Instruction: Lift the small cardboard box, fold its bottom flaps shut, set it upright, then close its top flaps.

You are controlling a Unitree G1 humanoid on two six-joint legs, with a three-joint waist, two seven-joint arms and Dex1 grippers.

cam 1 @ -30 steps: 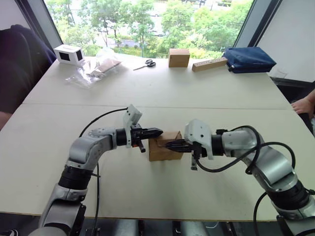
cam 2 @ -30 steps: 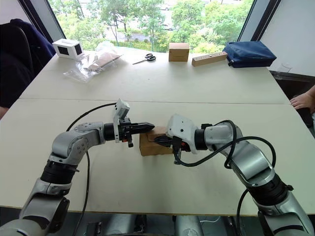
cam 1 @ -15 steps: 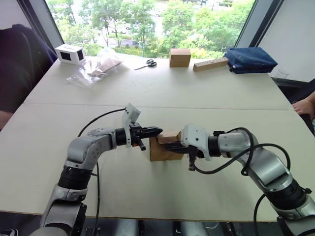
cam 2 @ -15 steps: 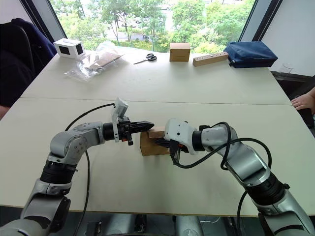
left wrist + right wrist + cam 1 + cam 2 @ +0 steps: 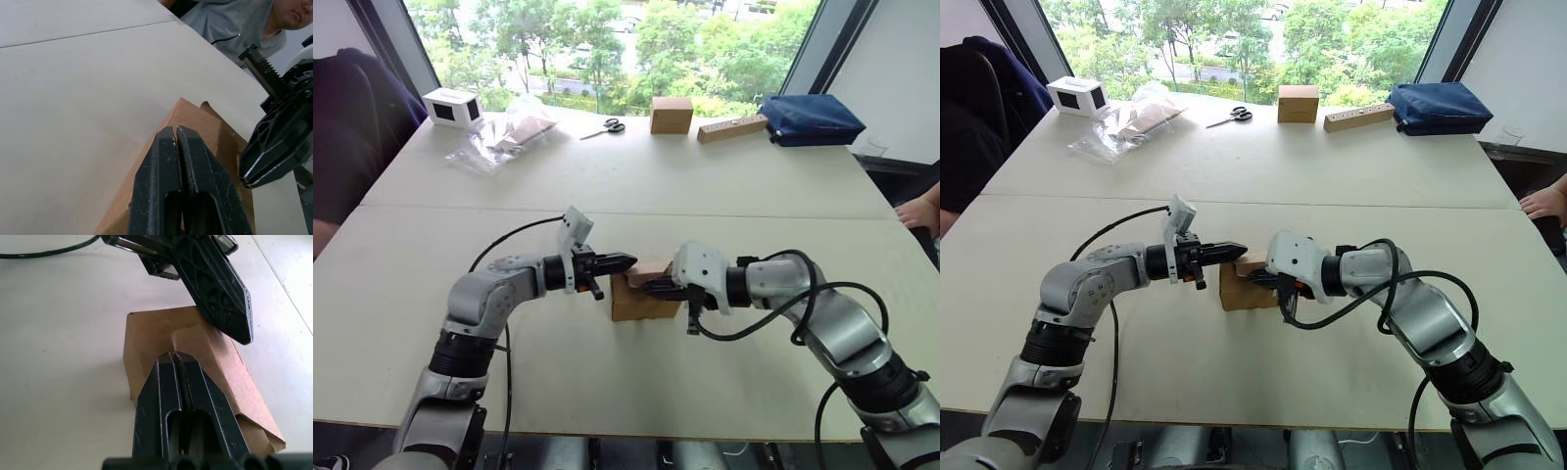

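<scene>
Small cardboard box (image 5: pixel 636 294) between left pincer (image 5: pixel 628 260), right pincer (image 5: pixel 651 287).

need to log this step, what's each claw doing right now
Left claw: shut, holding nothing, tips over the small cardboard box.
Right claw: shut, holding nothing, tips on the box's top flaps.

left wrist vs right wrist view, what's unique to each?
Left wrist alone: a person in a grey top beyond the table edge. Right wrist alone: a black cable on the table, and the V seam of the top flaps. Shared: the small cardboard box, with both shut end effectors, left and right, over it.
</scene>
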